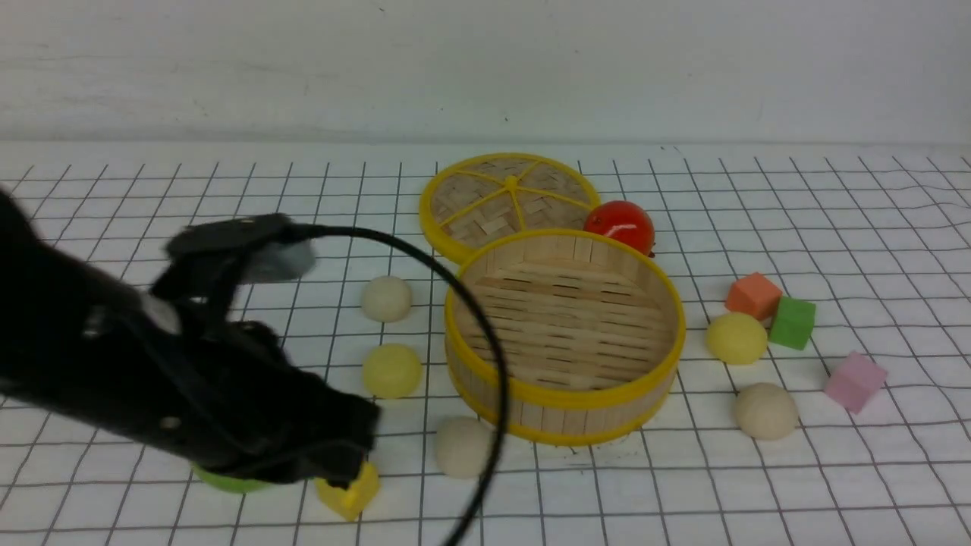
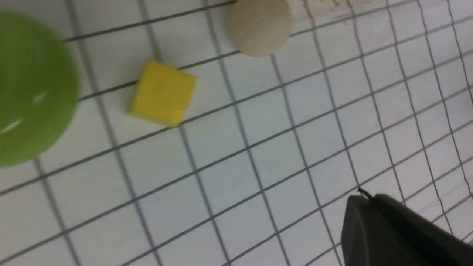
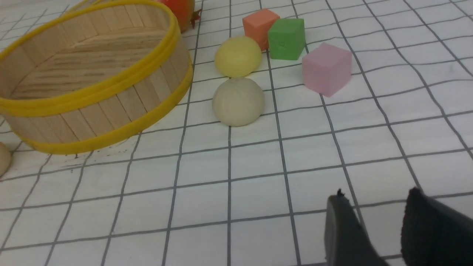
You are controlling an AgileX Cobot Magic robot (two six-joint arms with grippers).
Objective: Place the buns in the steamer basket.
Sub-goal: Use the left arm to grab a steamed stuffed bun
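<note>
Sitting outside the empty steamer basket [image 1: 565, 396], all five buns [image 1: 391, 370] lie on the worktop [image 1: 834, 478]. Your left hand [image 1: 330, 449] is clenched on nothing by the yellow cube [image 1: 350, 491] — reach like that and you may shove the nearest bun [image 1: 462, 447] rolling. Your right hand [image 3: 384, 225] hangs released, empty.

Bright even light, v. faint shadows, left wrist view blurry.

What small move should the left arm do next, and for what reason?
Probably open the left gripper: it looks shut with nothing held, while the nearest cream-beige round bun lies free near the yellow cube, and the round bamboo steamer basket is empty.
</note>
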